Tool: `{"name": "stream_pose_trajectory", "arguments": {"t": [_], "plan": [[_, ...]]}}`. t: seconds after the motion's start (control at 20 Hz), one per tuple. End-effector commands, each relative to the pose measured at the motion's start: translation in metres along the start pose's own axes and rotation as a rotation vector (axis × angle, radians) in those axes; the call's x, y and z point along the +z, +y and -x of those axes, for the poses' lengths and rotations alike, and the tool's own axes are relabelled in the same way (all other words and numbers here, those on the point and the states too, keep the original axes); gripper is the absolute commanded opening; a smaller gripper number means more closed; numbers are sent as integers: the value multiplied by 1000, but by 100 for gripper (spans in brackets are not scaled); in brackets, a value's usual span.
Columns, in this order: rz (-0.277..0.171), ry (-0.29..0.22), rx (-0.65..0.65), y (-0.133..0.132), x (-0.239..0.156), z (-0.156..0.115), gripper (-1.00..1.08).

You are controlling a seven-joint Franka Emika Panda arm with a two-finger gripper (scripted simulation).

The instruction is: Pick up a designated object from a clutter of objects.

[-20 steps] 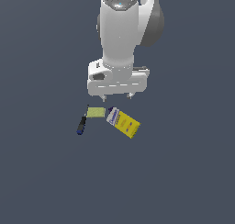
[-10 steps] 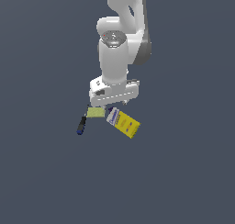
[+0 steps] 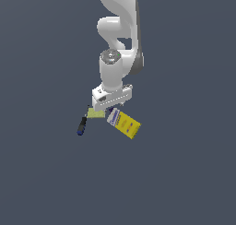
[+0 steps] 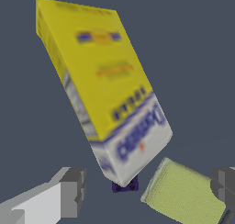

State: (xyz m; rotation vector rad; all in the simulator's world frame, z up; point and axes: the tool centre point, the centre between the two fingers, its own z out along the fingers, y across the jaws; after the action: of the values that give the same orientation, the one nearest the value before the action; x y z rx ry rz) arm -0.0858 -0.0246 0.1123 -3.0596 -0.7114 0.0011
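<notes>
Fingers (image 4: pixel 69 191) of the gripper (image 4: pixel 147 191) stand wide apart and hold nothing; each pad is clear of the objects. Between them lie the small dark purple lump (image 4: pixel 125 186) and the pale green pad (image 4: pixel 183 195). That lump peeks out from under the white-and-blue end of the yellow box (image 4: pixel 101 90), touching or just beside it, with the green pad close on its other side. In the exterior view the gripper (image 3: pixel 112 99) hangs low over the clutter, and the slim black tool (image 3: pixel 82 126) with its blue tip lies apart toward the exterior view's left.
</notes>
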Motion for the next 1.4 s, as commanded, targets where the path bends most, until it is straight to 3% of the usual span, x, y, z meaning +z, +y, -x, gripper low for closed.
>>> {"name": "stream_pose_trajectory", "arguments": {"t": [0.0,0.5,0.95,1.35], "plan": [[0,1,-33,-3,13,12,100],[1,1,-101,-11,39,38,100],[0,0,-102,-11,45,39,100],[0,0,-104,-12,73,40,100]]}}
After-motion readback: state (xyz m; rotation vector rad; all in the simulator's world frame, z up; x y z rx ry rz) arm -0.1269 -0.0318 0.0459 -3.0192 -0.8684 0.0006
